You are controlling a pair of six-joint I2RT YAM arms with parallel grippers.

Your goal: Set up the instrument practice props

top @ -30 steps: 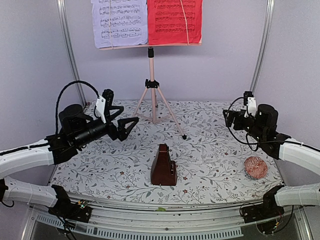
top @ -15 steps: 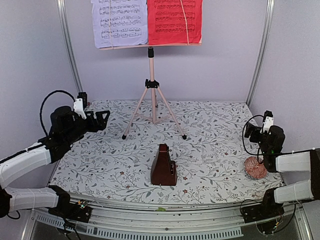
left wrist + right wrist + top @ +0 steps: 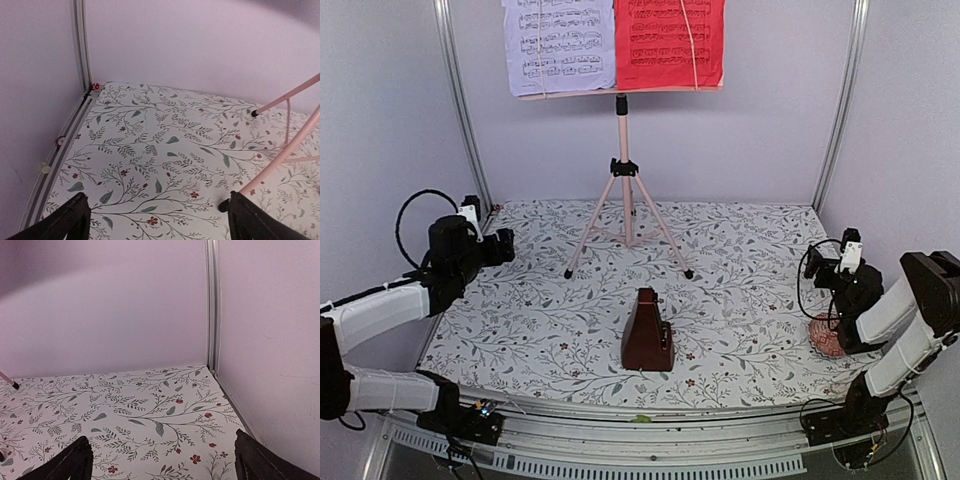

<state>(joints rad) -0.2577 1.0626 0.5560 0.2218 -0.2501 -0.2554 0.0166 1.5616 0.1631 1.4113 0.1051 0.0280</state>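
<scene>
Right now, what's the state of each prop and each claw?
music stand: upright, tripod legs spread
lilac sheet: on the stand's desk, left half
red sheet: on the desk, right half
metronome: upright, standing free in front of the stand
knitted ball: resting at the right edge, partly hidden
left claw: open, empty
right claw: open, empty
</scene>
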